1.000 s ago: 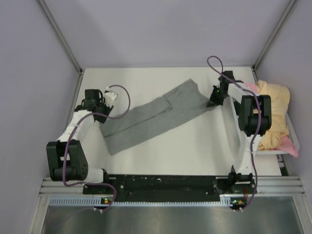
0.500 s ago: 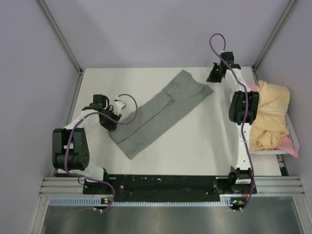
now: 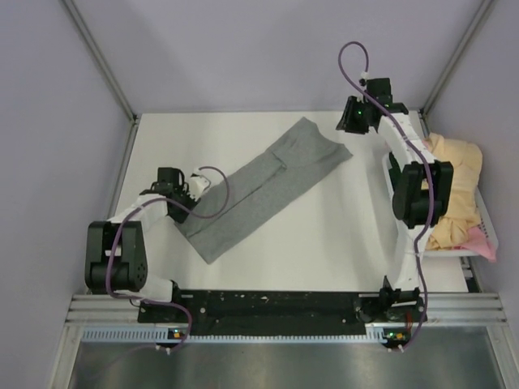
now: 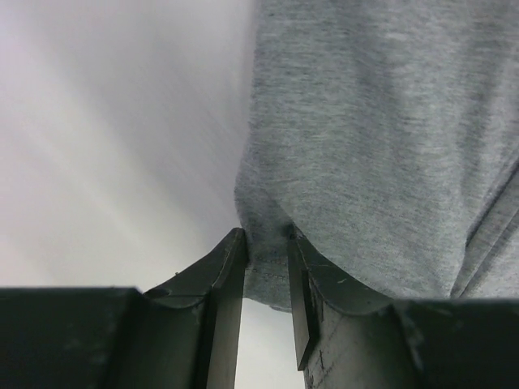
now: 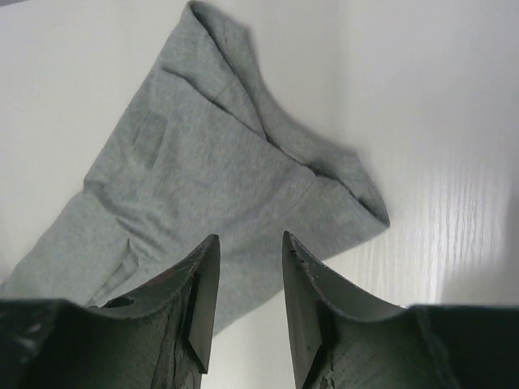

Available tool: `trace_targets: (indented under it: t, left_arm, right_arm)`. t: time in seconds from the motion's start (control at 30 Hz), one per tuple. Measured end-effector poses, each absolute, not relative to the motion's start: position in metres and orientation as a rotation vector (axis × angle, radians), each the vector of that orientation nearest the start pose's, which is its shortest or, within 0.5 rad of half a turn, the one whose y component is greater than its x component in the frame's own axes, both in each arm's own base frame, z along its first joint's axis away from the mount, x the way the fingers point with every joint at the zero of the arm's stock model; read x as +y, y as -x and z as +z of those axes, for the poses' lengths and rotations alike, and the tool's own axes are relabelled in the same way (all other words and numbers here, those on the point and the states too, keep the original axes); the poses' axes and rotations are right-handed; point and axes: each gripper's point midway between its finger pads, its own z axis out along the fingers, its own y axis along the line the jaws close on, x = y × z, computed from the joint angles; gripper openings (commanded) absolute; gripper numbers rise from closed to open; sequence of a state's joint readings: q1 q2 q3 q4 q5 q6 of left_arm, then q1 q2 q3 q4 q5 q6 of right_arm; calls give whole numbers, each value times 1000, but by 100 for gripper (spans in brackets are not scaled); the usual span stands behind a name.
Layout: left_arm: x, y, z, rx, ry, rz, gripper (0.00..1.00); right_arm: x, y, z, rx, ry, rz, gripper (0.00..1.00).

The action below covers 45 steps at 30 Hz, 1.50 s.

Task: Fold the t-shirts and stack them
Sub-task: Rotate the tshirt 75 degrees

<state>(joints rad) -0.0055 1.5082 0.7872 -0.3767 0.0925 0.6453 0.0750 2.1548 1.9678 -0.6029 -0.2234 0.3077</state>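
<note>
A heather grey t-shirt (image 3: 268, 186), folded into a long strip, lies diagonally across the white table. My left gripper (image 3: 185, 197) sits at its near-left edge. In the left wrist view my left gripper (image 4: 268, 243) is part open at the hem of the grey t-shirt (image 4: 381, 146), with cloth at the fingertips. My right gripper (image 3: 350, 123) hovers past the shirt's far right corner. From the right wrist, my right gripper (image 5: 250, 247) is open and holds nothing, the grey t-shirt (image 5: 203, 178) lying flat below it.
A pale yellow t-shirt (image 3: 454, 174) is heaped on a pink one (image 3: 484, 241) in a white tray (image 3: 454, 251) at the table's right edge. Lilac walls and metal posts close in the back and sides. The arm bases stand on the black rail (image 3: 276, 304) in front.
My right gripper opened, let go of the shirt's far corner and rose toward the back wall. The left gripper shifted slightly right along the shirt's edge, and the strip settled flat.
</note>
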Motion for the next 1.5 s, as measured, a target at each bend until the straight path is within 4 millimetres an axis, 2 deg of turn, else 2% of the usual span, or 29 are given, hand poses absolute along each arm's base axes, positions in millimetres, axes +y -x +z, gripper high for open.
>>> trace_targets:
  t: [0.07, 0.1, 0.17, 0.2, 0.27, 0.37, 0.4, 0.5, 0.57, 0.67, 0.7, 0.77, 0.87, 0.93, 1.03, 1.07, 1.13, 1.2, 1.23, 1.3, 1.37, 1.43, 1.5]
  left_arm:
    - [8, -304, 22, 2503, -916, 93, 33]
    - [8, -296, 22, 2501, -937, 88, 33]
    - [7, -274, 21, 2512, -993, 61, 33]
    - [6, -263, 21, 2526, -1014, 44, 34]
    - [4, -235, 20, 2567, -1067, -4, 37]
    - [3, -203, 27, 2628, -1104, -60, 43]
    - [2, -198, 31, 2635, -1103, -65, 44]
    - [1, -197, 48, 2637, -1067, -67, 45]
    - [1, -205, 59, 2623, -1025, -53, 46]
    - [5, -217, 66, 2610, -962, -20, 47]
    - [7, -219, 65, 2617, -942, -12, 47]
    - [10, -221, 59, 2645, -921, 0, 47]
    - [11, -224, 49, 2679, -907, -13, 48]
    - [5, -225, 50, 2660, -922, -49, 49]
    - [-13, -228, 58, 2567, -995, -123, 51]
    - [-23, -228, 62, 2524, -1040, -158, 52]
    - [-47, -226, 66, 2446, -1156, -234, 53]
    - [-71, -222, 65, 2379, -1285, -302, 55]
    - [-83, -218, 63, 2342, -1360, -341, 55]
    - [-105, -208, 62, 2260, -1497, -418, 57]
    - [-117, -200, 63, 2187, -1587, -477, 59]
    - [-119, -197, 63, 2137, -1645, -495, 59]
    - [-117, -195, 63, 2090, -1715, -497, 60]
  right_arm:
    - [94, -538, 164, 2352, -170, 431, 40]
    - [93, -531, 166, 2351, -176, 421, 41]
    - [90, -521, 157, 2370, -208, 402, 42]
    - [87, -518, 148, 2388, -229, 388, 43]
    - [83, -507, 118, 2453, -277, 362, 52]
    - [80, -494, 70, 2560, -350, 347, 53]
    - [82, -492, 57, 2586, -368, 358, 54]
    - [94, -496, 37, 2607, -416, 451, 54]
    - [102, -507, 43, 2558, -442, 526, 52]
    - [112, -517, 45, 2507, -491, 604, 32]
    - [114, -518, 44, 2500, -508, 624, 18]
    - [119, -522, 37, 2490, -545, 664, 0]
    - [129, -531, 29, 2481, -587, 764, 0]
    - [131, -547, 30, 2453, -598, 806, 0]
    - [131, -583, 35, 2393, -589, 839, 0]
    - [128, -595, 37, 2369, -584, 839, 2]
    - [122, -619, 42, 2322, -558, 833, 29]
    - [114, -643, 51, 2262, -508, 821, 45]
    - [110, -651, 56, 2235, -478, 809, 50]
    - [104, -656, 60, 2218, -439, 787, 60]
    - [97, -657, 63, 2211, -391, 762, 72]
    - [94, -651, 63, 2219, -342, 750, 80]
    - [98, -631, 68, 2237, -268, 783, 82]
